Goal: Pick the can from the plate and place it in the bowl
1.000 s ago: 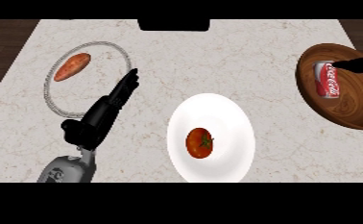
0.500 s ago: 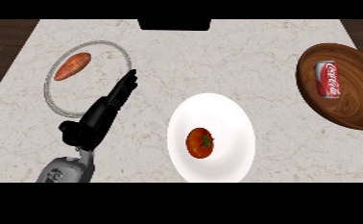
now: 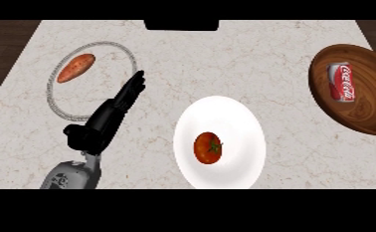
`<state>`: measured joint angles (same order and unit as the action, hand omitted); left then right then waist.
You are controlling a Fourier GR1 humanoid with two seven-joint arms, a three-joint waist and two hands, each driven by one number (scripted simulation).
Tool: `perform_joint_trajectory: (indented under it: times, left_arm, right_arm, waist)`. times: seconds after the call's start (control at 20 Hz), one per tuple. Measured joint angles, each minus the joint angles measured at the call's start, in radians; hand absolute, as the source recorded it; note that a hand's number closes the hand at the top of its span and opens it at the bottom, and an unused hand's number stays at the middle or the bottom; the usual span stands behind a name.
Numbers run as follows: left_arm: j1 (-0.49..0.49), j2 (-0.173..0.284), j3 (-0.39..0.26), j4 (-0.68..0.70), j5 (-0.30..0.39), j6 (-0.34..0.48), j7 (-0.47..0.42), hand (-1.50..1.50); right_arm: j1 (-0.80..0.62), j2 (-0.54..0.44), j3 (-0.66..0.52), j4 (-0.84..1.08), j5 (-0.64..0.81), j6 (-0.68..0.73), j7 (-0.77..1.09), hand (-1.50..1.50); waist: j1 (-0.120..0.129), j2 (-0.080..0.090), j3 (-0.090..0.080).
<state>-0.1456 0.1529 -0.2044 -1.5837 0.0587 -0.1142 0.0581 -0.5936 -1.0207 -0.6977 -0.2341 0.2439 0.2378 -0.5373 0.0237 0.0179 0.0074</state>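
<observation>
A red soda can (image 3: pixel 341 81) lies on its side inside the brown wooden bowl (image 3: pixel 360 114) at the right edge of the counter. A white plate (image 3: pixel 235 121) sits near the front middle and carries a red tomato (image 3: pixel 208 148). My left hand (image 3: pixel 110 114) rests open at the left, fingers straight and pointing up-right, holding nothing. My right hand does not show anywhere in the head view.
A clear glass plate (image 3: pixel 55 96) at the back left holds an orange sweet potato (image 3: pixel 75 67); my left fingers lie over its right rim. A dark object (image 3: pixel 181 25) sits at the counter's back edge.
A dark bit of the right hand showed beside the can at the right edge 1.0 s ago; it has gone from view. The can stays in the bowl. The left hand has not moved.
</observation>
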Motion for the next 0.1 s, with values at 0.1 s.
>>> perform_joint_trajectory:
  times: [0.1]
  left_arm:
    - [0.005,-0.003,-0.001,-0.001,-0.001,0.001,0.002,0.00]
  right_arm:
    - [0.032,-0.033,-0.012,0.022,-0.010,0.053,-0.030,-1.50]
  waist:
    - [-0.001,-0.001,0.001]
